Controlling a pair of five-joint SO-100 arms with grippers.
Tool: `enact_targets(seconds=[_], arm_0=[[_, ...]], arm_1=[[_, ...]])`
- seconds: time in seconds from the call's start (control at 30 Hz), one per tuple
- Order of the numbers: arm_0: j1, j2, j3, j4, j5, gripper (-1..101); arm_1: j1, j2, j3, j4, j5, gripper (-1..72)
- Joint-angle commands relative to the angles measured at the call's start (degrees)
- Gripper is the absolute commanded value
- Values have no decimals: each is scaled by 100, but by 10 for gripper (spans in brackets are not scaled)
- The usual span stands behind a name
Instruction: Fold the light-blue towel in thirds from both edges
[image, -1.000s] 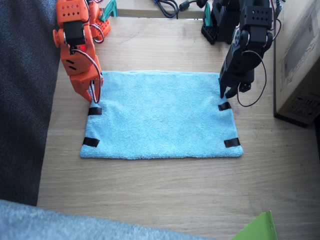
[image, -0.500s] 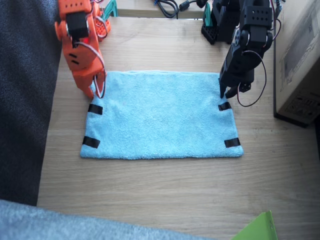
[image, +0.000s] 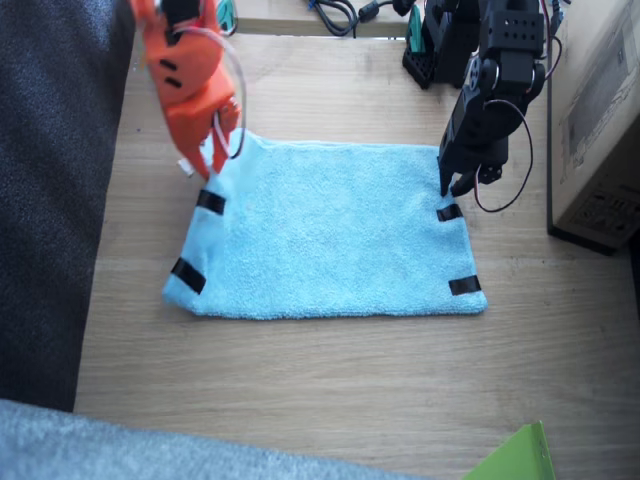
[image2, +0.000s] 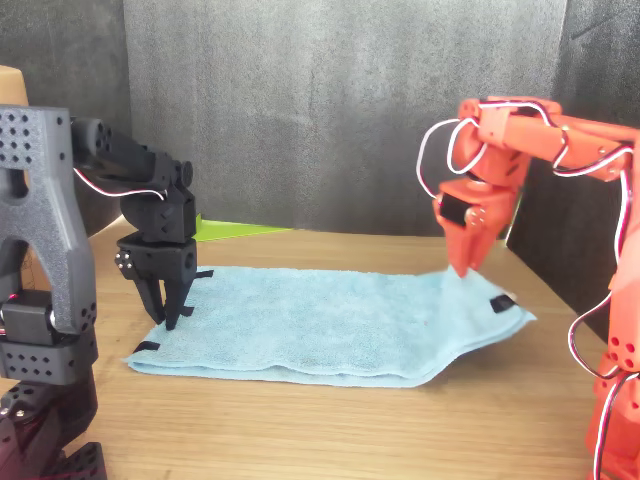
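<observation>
Holding one corner of the towel (image: 330, 230), the right gripper (image: 212, 165) has it pinched and raised, and the soft, light cloth droops down below it onto the table (image: 330, 390). The left gripper (image: 458, 185) hangs narrowly parted over the other edge (image: 455, 245), gripping nothing. It seems best to grab by the black strips, with bare wood all around.

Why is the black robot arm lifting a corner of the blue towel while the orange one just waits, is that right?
Not quite: they are swapped. The front view shows the orange right gripper pinching a corner of the light-blue towel and raising it off the table. The black left gripper just hangs at the other short edge, where the towel lies flat.
</observation>
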Motion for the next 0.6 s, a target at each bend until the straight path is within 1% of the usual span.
enact_targets(seconds=[0.0,0.13,0.33,0.57], arm_0=[[123,202,44,18,18,-1],[123,202,44,9,18,-1],[123,202,44,0,9,-1],[123,211,44,0,-26,-1]], arm_1=[[229,-97,-633,413,70,0],[466,-615,-1468,782,97,0],[984,-1195,-1934,791,105,0],[1477,-1907,-2821,800,141,0]])
